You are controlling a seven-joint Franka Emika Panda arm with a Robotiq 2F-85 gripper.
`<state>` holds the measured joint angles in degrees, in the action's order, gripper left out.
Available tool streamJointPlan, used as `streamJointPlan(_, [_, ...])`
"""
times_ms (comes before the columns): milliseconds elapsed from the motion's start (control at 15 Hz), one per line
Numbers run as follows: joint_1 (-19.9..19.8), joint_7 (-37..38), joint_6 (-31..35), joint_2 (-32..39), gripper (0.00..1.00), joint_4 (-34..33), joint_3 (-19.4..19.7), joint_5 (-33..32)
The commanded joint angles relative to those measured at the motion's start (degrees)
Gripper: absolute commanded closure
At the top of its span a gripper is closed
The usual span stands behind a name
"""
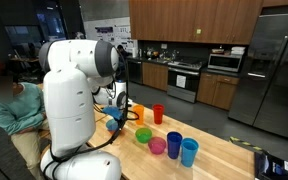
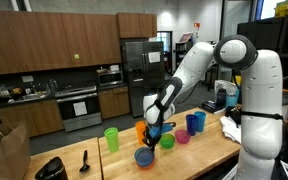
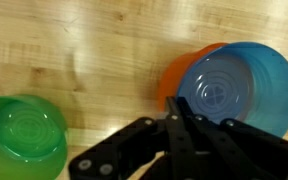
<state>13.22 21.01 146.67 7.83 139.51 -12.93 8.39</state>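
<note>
My gripper [image 3: 174,112] is shut on the near rim of a light blue bowl [image 3: 229,90]. The bowl hangs over an orange bowl [image 3: 179,72], and part of that bowl is hidden under it. In both exterior views the gripper [image 2: 154,138] [image 1: 115,117] is low over the wooden table [image 2: 199,155], with the blue bowl [image 2: 144,157] [image 1: 112,124] at its tips and the orange cup [image 2: 143,130] [image 1: 136,112] just beside it. A green container [image 3: 24,135] stands apart at the lower left of the wrist view.
On the table stand a green cup [image 2: 111,138], a green bowl [image 1: 143,134], a pink bowl [image 1: 157,146], a red cup [image 1: 157,113] and two blue cups [image 1: 174,143] [image 1: 189,151]. A black spatula [image 2: 84,158] lies at the far end. A person [image 1: 19,110] sits beside the robot.
</note>
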Motion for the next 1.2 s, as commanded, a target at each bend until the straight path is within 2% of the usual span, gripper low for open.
streamJointPlan(0, [0.4, 3.3, -0.3, -1.1, 0.99, 2.1, 1.3, -1.9])
streamJointPlan(133, [0.2, 2.9, -0.8, -0.9, 0.99, 2.3, 1.5, -1.4])
streamJointPlan(267, [0.7, 5.1, 0.9, -1.5, 0.99, 3.2, 2.2, -3.4])
streamJointPlan(533, [0.4, 3.8, -2.6, -1.4, 0.99, 2.3, 1.7, -2.0])
streamJointPlan(600, [0.5, 4.1, -2.6, -1.4, 0.73, 2.4, 1.7, -2.3])
streamJointPlan(667, [0.6, 4.3, -2.0, -1.5, 0.99, 2.6, 1.7, -2.9])
streamJointPlan(1133, [0.8, 4.0, -2.2, -1.4, 0.99, 2.4, 1.6, -2.8])
